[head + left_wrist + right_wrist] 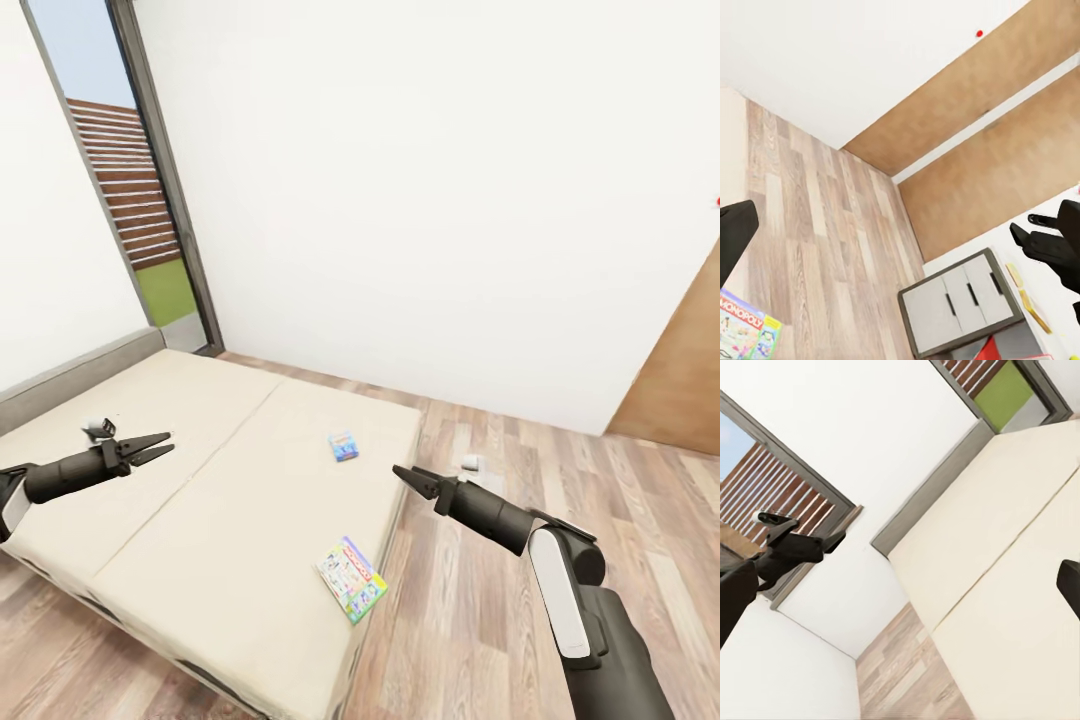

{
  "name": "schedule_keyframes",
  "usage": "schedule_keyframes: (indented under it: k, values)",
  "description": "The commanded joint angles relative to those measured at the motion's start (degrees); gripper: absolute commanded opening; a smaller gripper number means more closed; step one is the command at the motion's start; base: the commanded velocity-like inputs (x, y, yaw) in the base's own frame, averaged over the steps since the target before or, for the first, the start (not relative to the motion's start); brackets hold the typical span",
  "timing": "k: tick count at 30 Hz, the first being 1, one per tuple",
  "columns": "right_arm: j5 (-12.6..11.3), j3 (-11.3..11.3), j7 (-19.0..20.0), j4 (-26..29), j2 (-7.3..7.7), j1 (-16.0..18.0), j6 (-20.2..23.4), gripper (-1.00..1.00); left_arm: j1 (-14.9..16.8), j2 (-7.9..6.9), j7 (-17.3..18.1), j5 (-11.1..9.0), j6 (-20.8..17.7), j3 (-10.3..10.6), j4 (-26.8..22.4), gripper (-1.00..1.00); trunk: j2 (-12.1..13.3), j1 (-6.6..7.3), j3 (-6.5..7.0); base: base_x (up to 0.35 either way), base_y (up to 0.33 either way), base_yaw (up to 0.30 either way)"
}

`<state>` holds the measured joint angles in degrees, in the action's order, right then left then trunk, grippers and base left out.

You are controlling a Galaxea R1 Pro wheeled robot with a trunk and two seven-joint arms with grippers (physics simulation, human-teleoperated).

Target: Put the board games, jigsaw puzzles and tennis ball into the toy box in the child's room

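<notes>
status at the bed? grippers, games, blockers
Left gripper and right gripper open, empty, above the bed. Small blue board game mid-mattress; larger board game at near edge. Nothing on either box.

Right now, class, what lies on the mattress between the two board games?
Nothing: in the head view, bare mattress separates the blue game from the larger game.
</notes>
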<state>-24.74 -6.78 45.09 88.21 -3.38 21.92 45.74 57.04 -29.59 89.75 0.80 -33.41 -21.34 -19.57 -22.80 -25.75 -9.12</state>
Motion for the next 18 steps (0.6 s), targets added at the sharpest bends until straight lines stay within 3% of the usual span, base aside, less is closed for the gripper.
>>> schedule_keyframes:
  k: [1, 10, 18]
  values:
    - [0.0, -0.1, 0.2, 0.0, -0.04, 0.0, 0.3, 1.0, 0.1, 0.11, 0.2, 0.2, -0.6, -0.1, 0.0, 1.0, -0.1, -0.03, -0.12, 0.0, -0.171, 0.291]
    - [0.0, -0.2, 0.4, -0.1, -0.04, 0.0, 0.3, 1.0, 0.1, 0.34, 0.2, 0.2, -0.6, -0.1, 0.0, 1.0, -0.1, -0.03, -0.12, 0.0, -0.098, 0.282]
    - [-0.1, -0.2, 0.7, -0.1, -0.01, 0.0, 0.3, 1.0, 0.1, 0.38, 0.2, 0.2, -0.5, -0.1, 0.0, 1.0, -0.1, -0.03, -0.12, 0.0, -0.007, 0.142]
